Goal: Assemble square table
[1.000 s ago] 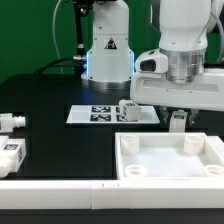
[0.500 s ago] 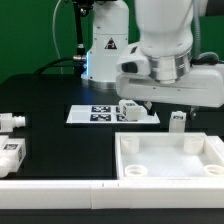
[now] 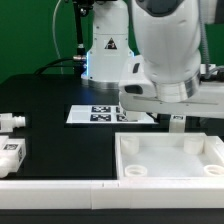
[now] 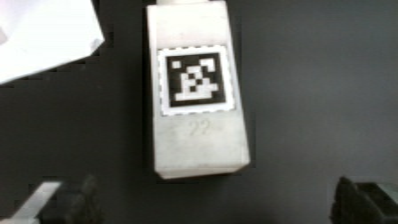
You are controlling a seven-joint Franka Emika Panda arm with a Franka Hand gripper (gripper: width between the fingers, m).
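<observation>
In the wrist view a white leg [image 4: 196,90] with a black-and-white tag lies on the black table, directly under my gripper [image 4: 210,200]. The gripper is open and empty, with one dark finger [image 4: 63,200] on each side of the leg's near end and well clear of it. In the exterior view my arm's hand [image 3: 165,90] hangs over this leg, which still shows below it, and my arm hides the marker board's end. The white square tabletop [image 3: 125,160] lies in front with its rim up. This same leg [image 3: 178,122] lies just behind it. Two more legs [image 3: 10,121] [image 3: 12,155] lie at the exterior view's left.
The marker board [image 3: 95,114] lies behind the tabletop, and its corner shows in the wrist view [image 4: 45,40]. A long white bar [image 3: 60,190] runs along the front edge. The robot's base [image 3: 108,55] stands at the back.
My hand has come a little higher, still above the leg behind the tabletop, and my arm now hides the marker board's end.
</observation>
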